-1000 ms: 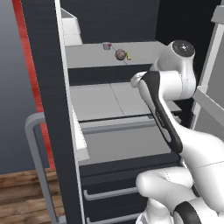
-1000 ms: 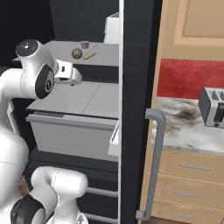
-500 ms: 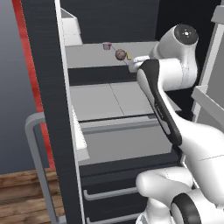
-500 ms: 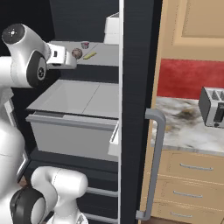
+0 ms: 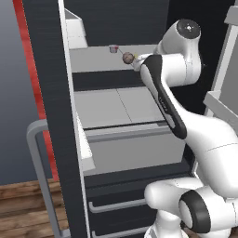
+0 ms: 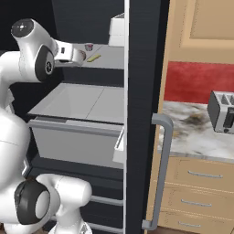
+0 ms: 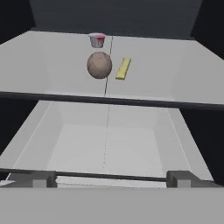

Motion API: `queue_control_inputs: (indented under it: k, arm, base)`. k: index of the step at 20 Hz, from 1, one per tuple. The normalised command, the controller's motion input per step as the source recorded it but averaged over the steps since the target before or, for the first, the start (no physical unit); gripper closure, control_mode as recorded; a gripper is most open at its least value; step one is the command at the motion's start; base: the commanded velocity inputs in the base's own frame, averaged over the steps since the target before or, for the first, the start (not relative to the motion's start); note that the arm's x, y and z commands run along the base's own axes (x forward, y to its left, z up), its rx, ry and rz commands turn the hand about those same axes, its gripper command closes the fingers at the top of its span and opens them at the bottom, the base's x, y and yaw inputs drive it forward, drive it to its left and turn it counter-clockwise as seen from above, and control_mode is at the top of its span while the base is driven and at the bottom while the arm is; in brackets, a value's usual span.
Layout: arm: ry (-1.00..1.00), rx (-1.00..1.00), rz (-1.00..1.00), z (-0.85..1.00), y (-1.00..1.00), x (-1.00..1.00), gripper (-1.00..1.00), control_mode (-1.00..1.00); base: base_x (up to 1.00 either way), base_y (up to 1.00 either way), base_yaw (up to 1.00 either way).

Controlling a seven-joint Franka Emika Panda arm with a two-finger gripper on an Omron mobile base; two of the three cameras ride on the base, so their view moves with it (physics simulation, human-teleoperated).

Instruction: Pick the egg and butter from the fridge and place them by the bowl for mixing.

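The fridge [image 5: 46, 93] stands open with its black door edge [image 6: 141, 91] near me. The mottled tan egg [image 7: 99, 65] rests on the light grey upper shelf [image 7: 148, 65], and the thin pale-yellow butter [image 7: 123, 68] lies just right of it. Both also show from the bases: egg [image 5: 127, 57] [image 6: 82, 55] and butter [image 6: 94, 58]. My gripper [image 7: 108, 178] is open, its fingers spread wide, level with the shelf's front and short of the egg. It holds nothing. The red bowl is out of view.
A small grey cup with a red inside [image 7: 96, 40] stands behind the egg. Below the shelf lies a deep light grey bin [image 5: 121, 104], with dark drawers [image 5: 116, 204] under it. A toaster [image 6: 221, 111] sits on the marbled counter [image 6: 192, 137] to the right.
The arm has risen and reached forward, and the hand has moved from over the bin up to the front of the upper shelf, close to the egg.
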Motion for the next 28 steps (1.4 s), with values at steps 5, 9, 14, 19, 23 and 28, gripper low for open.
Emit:
queue_control_inputs:
  k: [5, 9, 14, 19, 23, 28]
  arm:
    - [0.01, 0.00, 0.00, 0.00, 0.08, 0.49, -1.00, -1.00]
    - [0.00, 0.00, 0.00, 0.00, 0.09, 0.45, -1.00, -1.00]
    - [0.00, 0.00, 0.00, 0.00, 0.07, 0.55, -1.00, -1.00]
    - [0.00, 0.00, 0.00, 0.00, 0.09, 0.52, -1.00, -1.00]
    - [0.00, 0.00, 0.00, 0.00, 0.07, 0.53, -1.00, -1.00]
    - [0.00, 0.00, 0.00, 0.00, 0.03, 0.51, -1.00, -1.00]
  base:
    - [0.00, 0.00, 0.00]
    - [0.00, 0.00, 0.00]
    - [0.00, 0.00, 0.00]
    - [0.00, 0.00, 0.00]
    - [0.00, 0.00, 0.00]
    - [0.00, 0.00, 0.00]
